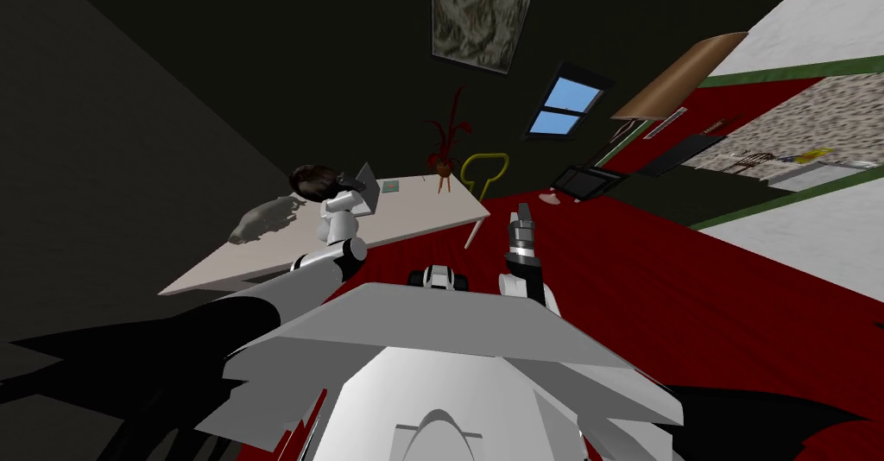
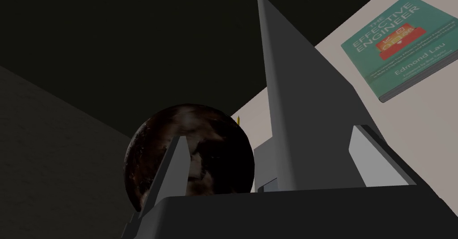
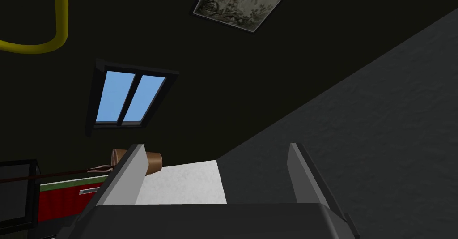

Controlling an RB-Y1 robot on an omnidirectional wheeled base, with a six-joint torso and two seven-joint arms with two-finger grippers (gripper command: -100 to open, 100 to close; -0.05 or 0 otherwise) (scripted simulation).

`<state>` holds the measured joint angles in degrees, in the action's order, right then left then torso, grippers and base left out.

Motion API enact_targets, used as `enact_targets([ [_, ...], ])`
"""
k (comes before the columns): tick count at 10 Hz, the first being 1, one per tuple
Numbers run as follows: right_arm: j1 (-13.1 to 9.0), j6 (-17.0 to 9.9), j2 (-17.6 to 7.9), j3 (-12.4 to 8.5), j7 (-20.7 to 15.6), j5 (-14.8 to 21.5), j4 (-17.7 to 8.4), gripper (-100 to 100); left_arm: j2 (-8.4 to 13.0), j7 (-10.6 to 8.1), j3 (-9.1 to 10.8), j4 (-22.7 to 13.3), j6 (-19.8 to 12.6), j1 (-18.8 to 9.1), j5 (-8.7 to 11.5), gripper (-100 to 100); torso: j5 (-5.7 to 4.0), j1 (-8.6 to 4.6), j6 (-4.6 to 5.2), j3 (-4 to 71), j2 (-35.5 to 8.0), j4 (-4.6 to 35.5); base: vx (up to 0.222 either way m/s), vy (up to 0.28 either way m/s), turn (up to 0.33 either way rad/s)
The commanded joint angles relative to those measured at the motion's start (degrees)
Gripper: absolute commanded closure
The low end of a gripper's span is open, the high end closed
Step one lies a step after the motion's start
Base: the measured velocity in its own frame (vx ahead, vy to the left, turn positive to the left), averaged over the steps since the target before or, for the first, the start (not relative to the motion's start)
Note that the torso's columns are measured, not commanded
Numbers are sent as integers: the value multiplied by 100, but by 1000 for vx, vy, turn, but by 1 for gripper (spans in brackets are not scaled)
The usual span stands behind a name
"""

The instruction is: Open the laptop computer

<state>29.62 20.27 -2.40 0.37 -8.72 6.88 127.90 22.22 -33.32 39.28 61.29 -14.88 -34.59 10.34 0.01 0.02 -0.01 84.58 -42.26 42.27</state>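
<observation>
A grey laptop (image 1: 369, 185) stands on a pale table (image 1: 414, 216), its lid lifted at a steep angle. My left arm reaches over the table, and my left gripper (image 1: 351, 192) is at the laptop's near side. In the left wrist view the lid (image 2: 295, 115) rises as a tall grey wedge between the fingers of my left gripper (image 2: 271, 135), which is open and closer to the lid on one side. My right gripper (image 1: 520, 217) hangs open over the red floor, away from the table; it appears again in its wrist view (image 3: 214, 147).
A dark globe (image 1: 313, 180) sits right beside the laptop, just behind one left finger (image 2: 175, 167). A teal book (image 2: 402, 44) lies past the lid. A grey animal figure (image 1: 263, 219), a red potted plant (image 1: 445, 149) and a yellow chair (image 1: 483, 169) flank the table.
</observation>
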Motion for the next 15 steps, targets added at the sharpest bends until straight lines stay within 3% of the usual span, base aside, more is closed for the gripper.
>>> enact_targets([
  [1,0,0,0,0,0,0,0,0,-164,82,-5,260,-148,133,52,100,-1,0,0,4,6,-1,30,3,123],
  [2,2,0,0,-1,0,0,0,0,-332,179,-22,419,-301,289,135,100,-1,1,-3,9,15,-3,86,7,119],
  [4,2,0,0,0,0,0,0,0,-332,179,-22,619,-301,289,135,100,8,16,-7,14,19,-13,53,2,44],
  [5,1,0,0,0,0,0,0,0,-500,277,-40,827,-455,445,218,100,6,17,3,9,12,-6,45,10,86],
  [7,1,0,0,0,0,0,0,0,-500,277,-40,978,-455,445,218,100,12,12,-6,6,9,-12,35,0,29],
  [10,1,0,0,0,0,0,0,0,-836,472,-76,1543,-763,756,383,100,10,9,-10,1,1,-9,52,7,78],
  [11,2,0,0,-1,0,0,0,0,-836,472,-76,1697,-763,756,383,100,19,7,-18,-5,-6,-18,54,0,50],
  [12,1,0,0,0,0,0,0,0,-1004,570,-93,1922,-916,912,466,100,15,8,-11,-5,-8,-12,68,6,102],
  [15,1,0,0,0,0,0,0,0,-1172,667,-111,2415,-1070,1067,549,100,18,9,-15,-5,-7,-17,52,1,63],
])
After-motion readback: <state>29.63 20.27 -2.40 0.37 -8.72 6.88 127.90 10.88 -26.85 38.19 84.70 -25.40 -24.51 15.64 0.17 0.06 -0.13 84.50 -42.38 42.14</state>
